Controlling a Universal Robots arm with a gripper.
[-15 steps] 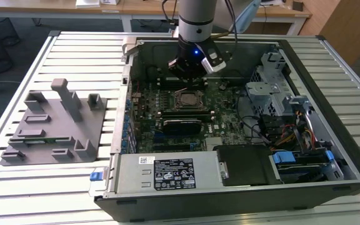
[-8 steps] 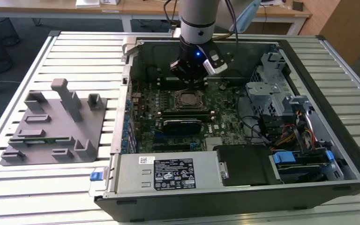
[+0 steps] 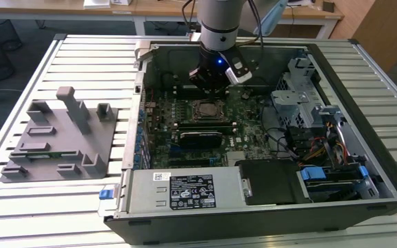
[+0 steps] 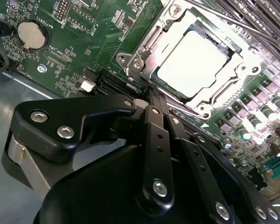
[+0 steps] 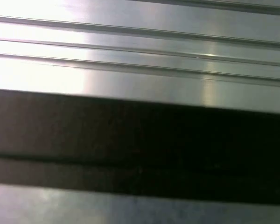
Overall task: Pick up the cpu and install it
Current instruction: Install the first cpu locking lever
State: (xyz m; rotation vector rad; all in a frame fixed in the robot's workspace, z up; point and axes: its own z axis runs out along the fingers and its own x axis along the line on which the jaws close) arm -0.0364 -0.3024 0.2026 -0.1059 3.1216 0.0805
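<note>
Cpu (image 4: 192,63) sat in socket (image 4: 196,100) on motherboard (image 4: 84,32); gripper (image 4: 151,93) just beside it, fingers pressed together, holding nothing.

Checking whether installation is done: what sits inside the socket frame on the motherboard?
The cpu lies inside the socket frame, its silver-grey top showing through the opening. The frame covers its edges, and the contacts underneath are hidden. The hand sits beside the socket, apart from the chip.
</note>
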